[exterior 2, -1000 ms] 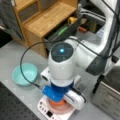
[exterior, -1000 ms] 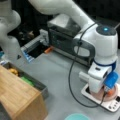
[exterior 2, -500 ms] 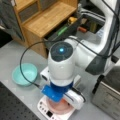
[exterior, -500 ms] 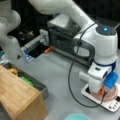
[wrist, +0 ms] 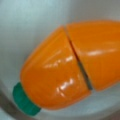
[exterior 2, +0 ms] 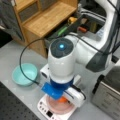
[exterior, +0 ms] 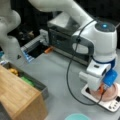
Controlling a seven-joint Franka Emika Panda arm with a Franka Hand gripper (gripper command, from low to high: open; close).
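Wrist view: toy carrot (wrist: 67,67), orange with green stub, fills the frame, lying in a pale bowl (wrist: 27,22). Gripper (exterior: 101,90) low over that pink bowl (exterior: 110,93) on a white scale (exterior 2: 53,113), lower right in a front view; finger state cannot be told. Judged step: at the carrot. Around: teal bowl (exterior 2: 23,73), wooden shelf (exterior 2: 47,20), toaster (exterior: 67,37).

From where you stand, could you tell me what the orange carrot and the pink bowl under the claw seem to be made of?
Carrot: probably glossy moulded plastic, given the bright highlights, the clean seam and the green cap.
Pink bowl: smooth and matte, possibly plastic or silicone.
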